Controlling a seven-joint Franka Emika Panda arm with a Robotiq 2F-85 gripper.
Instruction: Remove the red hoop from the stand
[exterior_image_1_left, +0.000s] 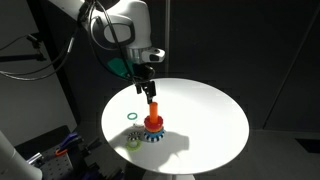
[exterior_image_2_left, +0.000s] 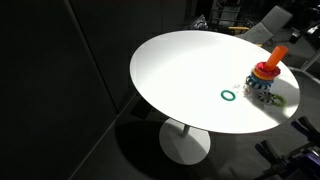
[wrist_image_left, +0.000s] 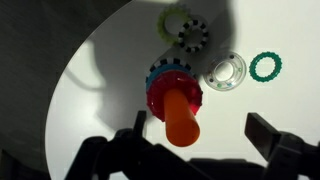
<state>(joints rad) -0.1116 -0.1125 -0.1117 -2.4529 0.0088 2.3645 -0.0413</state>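
Fingers (wrist_image_left: 268, 135) spread wide, gripping nothing, either side of the stand (wrist_image_left: 181, 120) peg; the red hoop (wrist_image_left: 158, 100) sits low around it.

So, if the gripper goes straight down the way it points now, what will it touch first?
Likely the stand's orange peg, just below the open gripper; the red hoop sits lower around it.

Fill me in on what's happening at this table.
The robot's gripper hangs open right over the stand on the round white table. In the wrist view its fingers sit on either side of the orange peg. The red hoop sits around the peg, not yet grasped. A thin green ring lies loose nearby.
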